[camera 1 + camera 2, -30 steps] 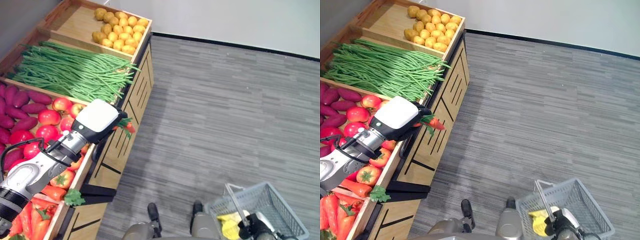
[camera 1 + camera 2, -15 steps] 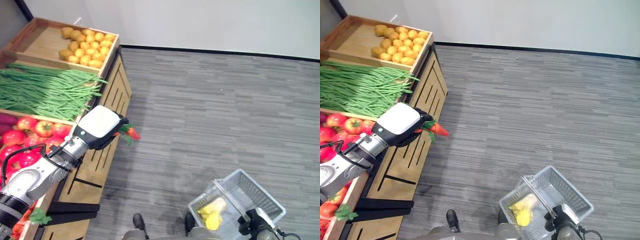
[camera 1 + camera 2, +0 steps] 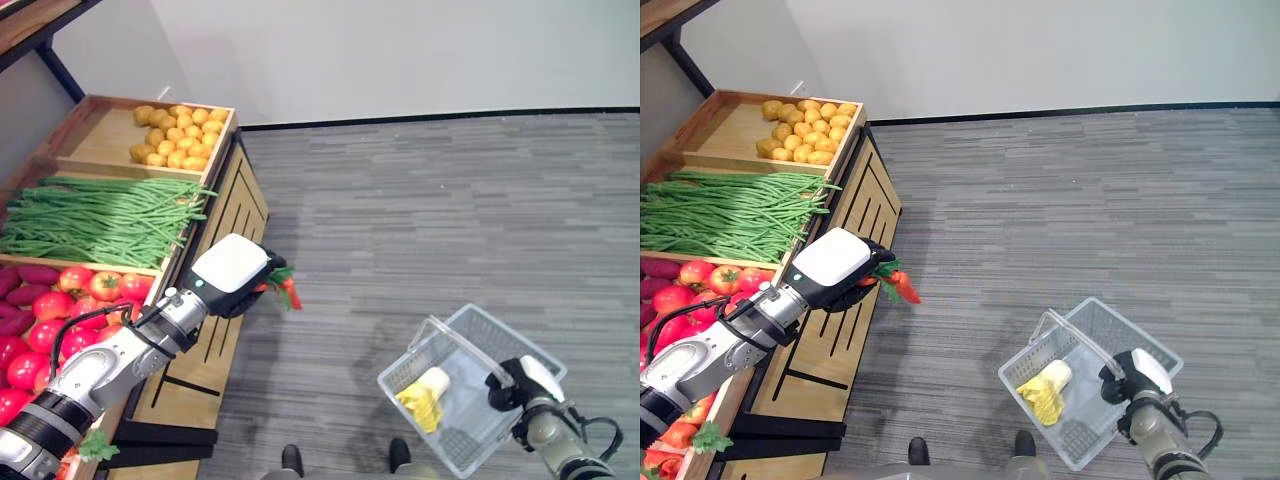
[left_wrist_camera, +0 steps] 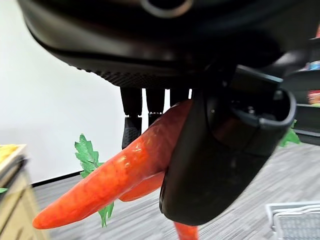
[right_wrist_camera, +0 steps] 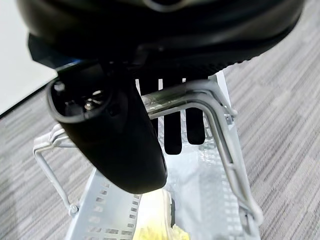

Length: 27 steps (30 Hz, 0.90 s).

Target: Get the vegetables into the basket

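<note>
My left hand (image 3: 232, 278) is shut on orange carrots (image 4: 120, 172) with green leaves, held in the air just past the front edge of the wooden produce stand (image 3: 215, 265). The carrot tips (image 3: 906, 289) stick out toward the open floor. At the lower right my right hand (image 3: 1137, 379) is shut on the wire handle (image 5: 200, 100) of a grey plastic basket (image 3: 520, 352). The basket hangs above the floor with a yellow vegetable (image 3: 425, 396) lying inside it. The carrots are well to the left of the basket and higher.
The stand holds potatoes (image 3: 177, 135) at the back, green beans (image 3: 100, 215) in the middle, then tomatoes (image 3: 90, 290) and purple sweet potatoes (image 3: 25, 285) nearer me. Grey striped carpet (image 3: 450, 220) spreads between stand and basket. A white wall (image 3: 400, 50) runs behind.
The camera has swung, so the whole scene shifted. My left hand has carried the carrots farther out from the stand. The basket has risen and come more into view at lower right.
</note>
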{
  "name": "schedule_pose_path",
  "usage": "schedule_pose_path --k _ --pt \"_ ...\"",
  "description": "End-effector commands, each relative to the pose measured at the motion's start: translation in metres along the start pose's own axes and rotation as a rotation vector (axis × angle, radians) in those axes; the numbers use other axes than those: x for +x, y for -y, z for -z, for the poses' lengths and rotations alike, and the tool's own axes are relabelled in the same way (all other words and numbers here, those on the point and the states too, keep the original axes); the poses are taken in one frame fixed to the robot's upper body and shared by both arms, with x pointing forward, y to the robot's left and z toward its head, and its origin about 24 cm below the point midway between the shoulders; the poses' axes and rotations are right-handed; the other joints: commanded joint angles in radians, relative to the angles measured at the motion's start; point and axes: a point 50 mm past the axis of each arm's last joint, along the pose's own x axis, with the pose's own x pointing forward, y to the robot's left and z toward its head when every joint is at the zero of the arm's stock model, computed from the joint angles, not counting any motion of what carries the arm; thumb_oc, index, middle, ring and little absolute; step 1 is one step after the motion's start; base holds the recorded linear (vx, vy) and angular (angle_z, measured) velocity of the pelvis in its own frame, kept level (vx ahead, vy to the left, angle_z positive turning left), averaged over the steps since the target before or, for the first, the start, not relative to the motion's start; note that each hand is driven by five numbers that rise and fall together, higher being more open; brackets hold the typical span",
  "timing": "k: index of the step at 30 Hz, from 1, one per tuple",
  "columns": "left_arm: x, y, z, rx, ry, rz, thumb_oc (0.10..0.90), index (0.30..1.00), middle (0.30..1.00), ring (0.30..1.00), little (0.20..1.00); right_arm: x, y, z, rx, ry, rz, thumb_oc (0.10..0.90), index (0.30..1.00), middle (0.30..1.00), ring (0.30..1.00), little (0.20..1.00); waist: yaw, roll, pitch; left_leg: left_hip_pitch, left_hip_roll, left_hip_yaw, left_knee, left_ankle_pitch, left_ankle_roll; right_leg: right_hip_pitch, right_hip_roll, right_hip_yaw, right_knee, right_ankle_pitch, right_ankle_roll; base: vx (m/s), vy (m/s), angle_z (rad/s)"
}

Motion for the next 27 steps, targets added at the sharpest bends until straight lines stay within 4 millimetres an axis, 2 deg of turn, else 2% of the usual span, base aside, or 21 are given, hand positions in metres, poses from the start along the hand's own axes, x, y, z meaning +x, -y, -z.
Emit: schedule_pose_path --k 1,7,9,12,13,15,18,19,24,27 --pt "0.026 -0.049 0.001 0.034 0.072 -0.229 0.400 0.300 0.300 0.300 0.300 0.016 0.049 -0.067 0.038 0.269 0.223 0.400 0.300 0.300 0.300 0.300 0.001 -0.074 -0.030 -0.001 -0.042 0.011 0.003 -0.021 0.011 -0.020 -0.056 0.007 0.003 0.013 0.069 0.01 0.135 -0.54" --pt "0.039 -0.051 -0.014 0.002 0.143 -0.242 0.400 0.300 0.300 0.300 0.300 0.018 0.061 -0.116 0.025 0.428 0.266 0.400 0.300 0.300 0.300 0.300 0.011 -0.088 -0.044 0.008 -0.054 0.038 0.003 -0.040 0.019 -0.038 -0.072 0.031 -0.001 0.030 0.085 0.02 0.053 -0.25" --pt "0.048 -0.054 -0.025 -0.022 0.196 -0.251 0.400 0.300 0.300 0.300 0.300 0.018 0.066 -0.133 0.019 0.476 0.284 0.400 0.300 0.300 0.300 0.300 0.014 -0.089 -0.048 0.010 -0.053 0.033 0.003 -0.041 0.018 -0.032 -0.074 0.023 -0.001 0.026 0.084 0.02 -0.003 0.01" --pt "0.067 -0.057 -0.056 -0.130 0.312 -0.283 0.400 0.300 0.300 0.300 0.300 0.015 0.076 -0.179 0.087 0.581 0.321 0.400 0.300 0.300 0.300 0.300 0.015 -0.088 -0.055 0.020 -0.048 0.023 0.003 -0.039 0.015 -0.010 -0.070 0.010 -0.001 0.016 0.081 0.05 -0.034 0.13" --pt "0.069 -0.058 -0.058 -0.139 0.324 -0.283 0.400 0.300 0.300 0.300 0.300 0.014 0.078 -0.186 0.098 0.599 0.324 0.400 0.300 0.300 0.300 0.300 0.015 -0.088 -0.055 0.022 -0.047 0.023 0.003 -0.039 0.015 -0.009 -0.069 0.009 -0.001 0.015 0.081 0.03 -0.036 0.08" --pt "0.077 -0.055 -0.074 -0.203 0.374 -0.284 0.400 0.300 0.300 0.300 0.300 0.005 0.078 -0.218 0.168 0.697 0.325 0.400 0.300 0.300 0.300 0.300 0.014 -0.086 -0.058 0.026 -0.044 0.022 0.003 -0.039 0.014 -0.007 -0.064 0.011 -0.001 0.013 0.079 0.03 -0.032 -0.02" --pt "0.082 -0.044 -0.085 -0.263 0.387 -0.251 0.400 0.300 0.300 0.300 0.300 -0.009 0.080 -0.244 0.242 0.802 0.323 0.400 0.300 0.300 0.300 0.300 0.011 -0.086 -0.062 0.029 -0.042 0.025 0.003 -0.039 0.014 -0.005 -0.060 0.014 -0.001 0.011 0.077 0.00 0.000 0.00" --pt "0.086 -0.035 -0.089 -0.275 0.384 -0.218 0.400 0.300 0.300 0.300 0.300 -0.022 0.082 -0.257 0.303 0.886 0.316 0.400 0.300 0.300 0.300 0.300 0.004 -0.085 -0.066 0.031 -0.040 0.028 0.003 -0.041 0.015 -0.004 -0.060 0.016 -0.001 0.010 0.077 0.01 -0.011 -0.03" --pt "0.089 -0.022 -0.085 -0.249 0.345 -0.181 0.400 0.300 0.300 0.300 0.300 -0.036 0.086 -0.264 0.365 0.971 0.302 0.400 0.300 0.300 0.300 0.300 -0.001 -0.087 -0.074 0.034 -0.041 0.033 0.003 -0.044 0.016 -0.004 -0.060 0.018 -0.001 0.010 0.078 0.01 -0.003 -0.05" --pt "0.088 -0.010 -0.076 -0.230 0.281 -0.157 0.400 0.300 0.300 0.300 0.300 -0.047 0.089 -0.263 0.414 1.027 0.299 0.400 0.300 0.300 0.300 0.300 -0.005 -0.089 -0.078 0.037 -0.041 0.037 0.003 -0.046 0.016 -0.004 -0.060 0.020 -0.001 0.009 0.079 0.00 0.000 0.00"
